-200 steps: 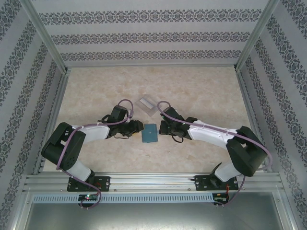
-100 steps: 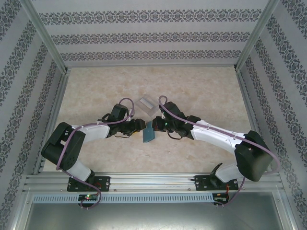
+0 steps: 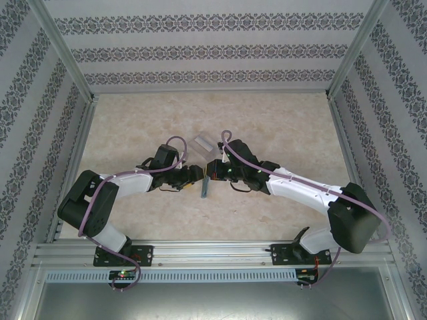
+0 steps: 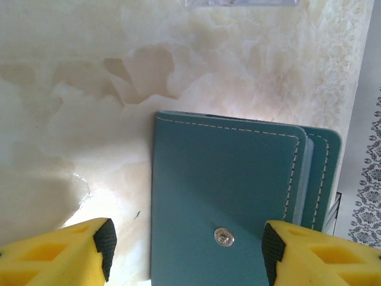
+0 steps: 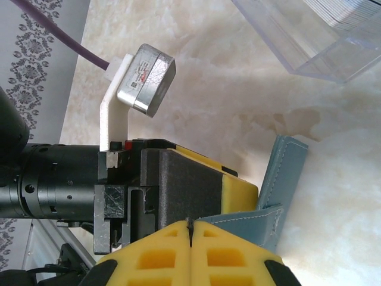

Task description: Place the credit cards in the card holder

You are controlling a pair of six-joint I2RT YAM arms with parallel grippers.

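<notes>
Two claws: left claw (image 3: pixel 194 177) and right claw (image 3: pixel 209 175) meet tip to tip at mid-frame of the top view, with the wallet (image 3: pixel 205 189) at their tips.
Wallet place: it stands on edge on the marbled table (image 3: pixel 280 127), just below the stand (image 3: pixel 205 145) in the top view.
Wallet look: teal with pale stitching; it takes up the lower centre of the left wrist view (image 4: pixel 226 179), with a metal stud (image 4: pixel 224 237) facing the camera.
Wallet leaves: slightly parted; a second cover edge shows offset at the right of the left wrist view.
Wallet contents: a thin pale layer sits between the covers; whether it is cards cannot be told.
Left claw (image 4: pixel 187 253): released, its yellow fingers (image 4: pixel 59 253) wide apart in the bottom corners, the wallet between them.
Right claw (image 5: pixel 190 232): clenched, its yellow fingers pressed together at the bottom edge on a teal flap; another flap (image 5: pixel 286 161) rises at the right.
Stand (image 5: pixel 309 36): clear plastic, upper right of the right wrist view, apart from the wallet.
Stand contents: layered pale edges in its far corner; what they are cannot be told.
</notes>
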